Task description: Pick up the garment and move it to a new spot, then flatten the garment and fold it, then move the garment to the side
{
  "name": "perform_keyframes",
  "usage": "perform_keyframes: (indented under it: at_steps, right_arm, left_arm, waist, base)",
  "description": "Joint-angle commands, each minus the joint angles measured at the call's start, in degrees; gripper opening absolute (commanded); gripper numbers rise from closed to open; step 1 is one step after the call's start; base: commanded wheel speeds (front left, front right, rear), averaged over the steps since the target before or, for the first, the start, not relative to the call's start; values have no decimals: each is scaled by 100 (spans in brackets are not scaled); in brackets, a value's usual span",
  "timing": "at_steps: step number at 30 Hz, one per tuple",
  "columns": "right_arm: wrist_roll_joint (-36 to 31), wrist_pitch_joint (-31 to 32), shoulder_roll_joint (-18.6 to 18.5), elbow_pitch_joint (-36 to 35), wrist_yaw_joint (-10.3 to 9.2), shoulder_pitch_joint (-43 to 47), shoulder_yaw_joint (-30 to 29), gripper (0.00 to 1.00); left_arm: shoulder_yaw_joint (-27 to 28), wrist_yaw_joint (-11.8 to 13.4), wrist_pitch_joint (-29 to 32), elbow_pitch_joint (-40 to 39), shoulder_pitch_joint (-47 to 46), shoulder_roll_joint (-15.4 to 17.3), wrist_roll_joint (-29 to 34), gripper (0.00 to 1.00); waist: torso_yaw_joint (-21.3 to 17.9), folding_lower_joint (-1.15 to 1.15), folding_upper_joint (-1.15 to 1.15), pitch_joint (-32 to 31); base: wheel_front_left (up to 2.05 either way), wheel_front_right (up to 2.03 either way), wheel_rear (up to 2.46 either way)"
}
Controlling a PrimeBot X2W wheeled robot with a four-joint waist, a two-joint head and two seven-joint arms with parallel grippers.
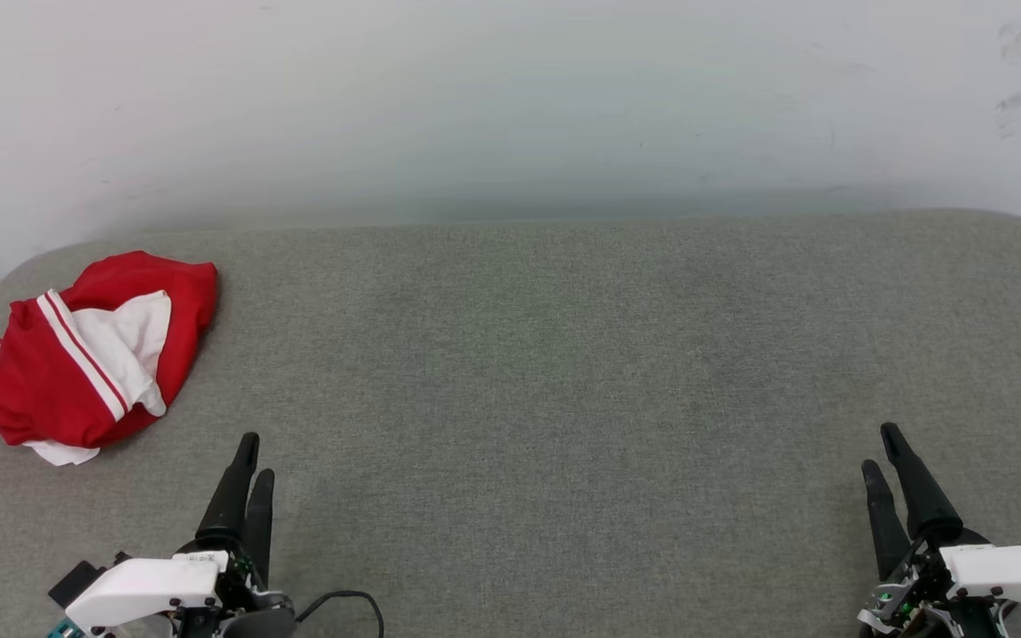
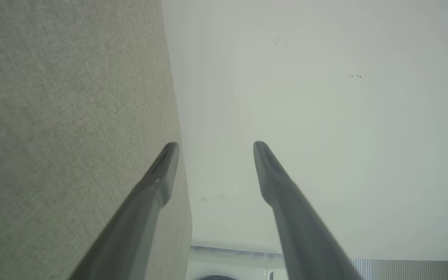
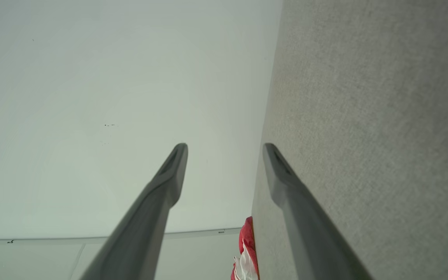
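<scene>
With left tool and right tool open, empty, reach to ten o'clock, pinch the garment at its bunched crest, lift clear of the counter.

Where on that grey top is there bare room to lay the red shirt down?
Nearly everywhere. The grey top lies bare from the red shirt at the far left across to its right edge, and from the wall side down to the left pincer and right pincer. The widest patch is between the two pincers. Only the far-left corner is crowded.
</scene>
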Motion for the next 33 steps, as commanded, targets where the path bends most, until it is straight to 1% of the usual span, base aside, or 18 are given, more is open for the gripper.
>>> perform_keyframes:
  at_steps: [1, 5, 9, 16, 25, 28, 29, 33]
  right_arm:
    - [-95, -78, -1, -137, 1, -94, 25, 100]
    - [-338, -191, -1, -194, 1, -78, 0, 100]
    - [-830, -299, 0, -330, 1, -66, -18, 100]
    - [-1707, -479, 0, -618, 1, -32, -39, 100]
    - [-2902, -688, 2, -967, 1, 23, 56, 100]
    - [-3287, -754, 2, -1068, 1, 41, 108, 100]
    - [-3287, -754, 2, -1068, 1, 41, 108, 100]
    - [-3792, -839, 2, -1180, 1, 72, 192, 100]
  left_arm:
    - [5, -1, -77, -191, -82, 9, 79, 100]
    - [66, -1, -190, -295, -54, 10, 413, 100]
    - [114, 72, -297, -412, -54, 10, 827, 100]
    - [63, 360, -474, -709, -25, 12, 1692, 100]
    - [-133, 745, -683, -1023, 36, 13, 2811, 100]
    - [-193, 835, -747, -1095, 58, 14, 3155, 100]
    - [-193, 835, -747, -1095, 58, 14, 3155, 100]
    - [-267, 916, -831, -1169, 80, 14, 3627, 100]
  waist:
    - [0, 0, 0, 2]
    - [1, 0, 0, 5]
    - [1, 0, 0, 11]
    - [3, 0, 0, 21]
    - [11, 0, 0, 35]
    - [13, 0, 0, 40]
    - [13, 0, 0, 40]
    - [19, 0, 0, 49]
  base:
    - [0, 0, 0]
    - [0, 0, 0]
    - [0, 0, 0]
    - [0, 0, 0]
    - [0, 0, 0]
    - [0, 0, 0]
    - [0, 0, 0]
    - [0, 0, 0]
